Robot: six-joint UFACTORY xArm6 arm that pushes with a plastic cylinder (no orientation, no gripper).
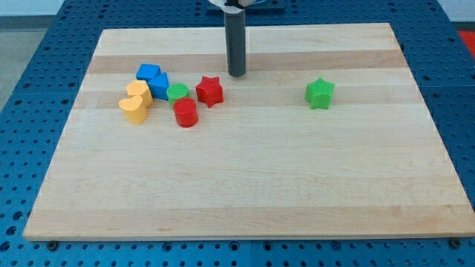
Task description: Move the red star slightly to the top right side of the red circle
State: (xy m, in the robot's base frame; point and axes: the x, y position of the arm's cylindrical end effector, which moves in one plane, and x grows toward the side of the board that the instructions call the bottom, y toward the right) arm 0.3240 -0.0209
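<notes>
Fingers: none fitted; rod upright, nothing held, my tip (pixel 237 74) on surface (pixel 245 185), just off red star (pixel 210 91) at 1 o'clock, apart. Red star: flat, no long axis, one point toward 6 o'clock; at 1 o'clock of red circle (pixel 185 113). Green circle (pixel 177 93) just off star's left. Blue blocks (pixel 154 80), yellow blocks (pixel 136 102) at 9 o'clock. Green star (pixel 320 93) well apart at 3 o'clock.

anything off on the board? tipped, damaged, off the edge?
Nothing stands out. All blocks sit flat on the board; the red star lies up-right of the red circle. My tip is apart, just up-right of the star.
</notes>
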